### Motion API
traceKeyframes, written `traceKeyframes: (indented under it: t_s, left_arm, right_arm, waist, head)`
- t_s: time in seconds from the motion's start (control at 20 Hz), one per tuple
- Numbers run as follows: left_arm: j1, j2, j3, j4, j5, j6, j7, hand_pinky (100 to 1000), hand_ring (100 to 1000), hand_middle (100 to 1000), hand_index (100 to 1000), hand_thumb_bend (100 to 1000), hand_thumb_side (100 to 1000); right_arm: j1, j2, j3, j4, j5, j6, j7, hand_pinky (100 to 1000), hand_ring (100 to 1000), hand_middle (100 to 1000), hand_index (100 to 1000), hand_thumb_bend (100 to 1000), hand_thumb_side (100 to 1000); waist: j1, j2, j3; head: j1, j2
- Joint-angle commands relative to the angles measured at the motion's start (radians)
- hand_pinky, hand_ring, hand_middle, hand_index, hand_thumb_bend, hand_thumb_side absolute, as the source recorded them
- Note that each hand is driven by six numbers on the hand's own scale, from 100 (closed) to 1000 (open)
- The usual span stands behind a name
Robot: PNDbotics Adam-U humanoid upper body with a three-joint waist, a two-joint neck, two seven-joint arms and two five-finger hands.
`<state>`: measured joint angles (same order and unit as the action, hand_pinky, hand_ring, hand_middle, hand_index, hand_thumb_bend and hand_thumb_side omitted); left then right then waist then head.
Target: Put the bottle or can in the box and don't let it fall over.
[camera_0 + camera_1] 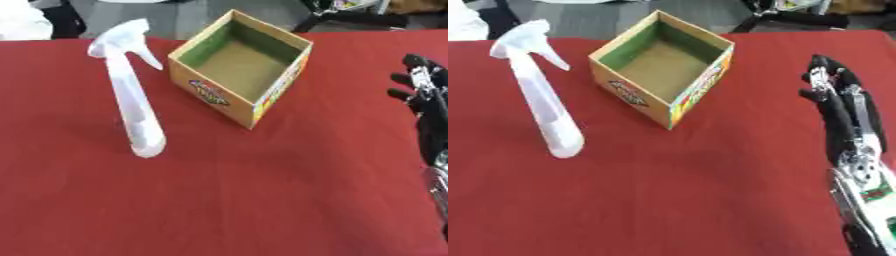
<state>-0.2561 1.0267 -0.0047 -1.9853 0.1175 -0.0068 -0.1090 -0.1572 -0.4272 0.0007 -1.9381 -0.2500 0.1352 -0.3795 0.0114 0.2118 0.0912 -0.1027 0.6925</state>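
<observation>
Standing upright at the left of the frame on the red table (262,200), the white spray bottle (131,100) had its trigger head uppermost. The cardboard box (219,95) beside it, upper centre, held nothing. The right hand (833,95) hovered at the right edge, fingers bent.

The right hand (424,87) is cut off by the left-eye view's right edge.

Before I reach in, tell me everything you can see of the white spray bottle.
The spray bottle is white, looks like translucent plastic, with a slim tall body and a trigger head whose nozzle points toward the box. It stands upright on the red tablecloth, left of the box and apart from it. Nothing touches it; the right hand is far off at the right edge.
</observation>
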Motion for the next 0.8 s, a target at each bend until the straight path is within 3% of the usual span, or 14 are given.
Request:
traceKeyframes:
  t_s: [0.05,0.45,0.8]
  left_arm:
    - [-0.053,0.086,-0.032,-0.015,0.009,0.025,-0.049,804,712,739,803,100,552]
    - [-0.214,0.093,-0.115,-0.012,0.086,0.173,-0.164,827,730,754,814,100,597]
    - [-0.318,0.074,-0.167,0.027,0.051,0.21,-0.271,831,739,759,821,100,619]
  right_arm:
    - [-0.006,-0.025,0.0,-0.01,-0.003,-0.001,0.003,787,829,871,819,100,647]
    - [-0.018,-0.022,0.017,-0.004,-0.019,-0.002,-0.006,788,827,871,819,100,644]
    - [-0.015,-0.032,0.018,-0.011,-0.033,0.006,0.004,789,829,874,818,100,647]
  waist:
    - [0.005,-0.019,-0.003]
    - [0.003,-0.028,-0.023]
    - [0.003,-0.036,-0.03]
  head:
    - [0.004,0.006]
    - [-0.038,0.015]
    - [-0.043,0.014]
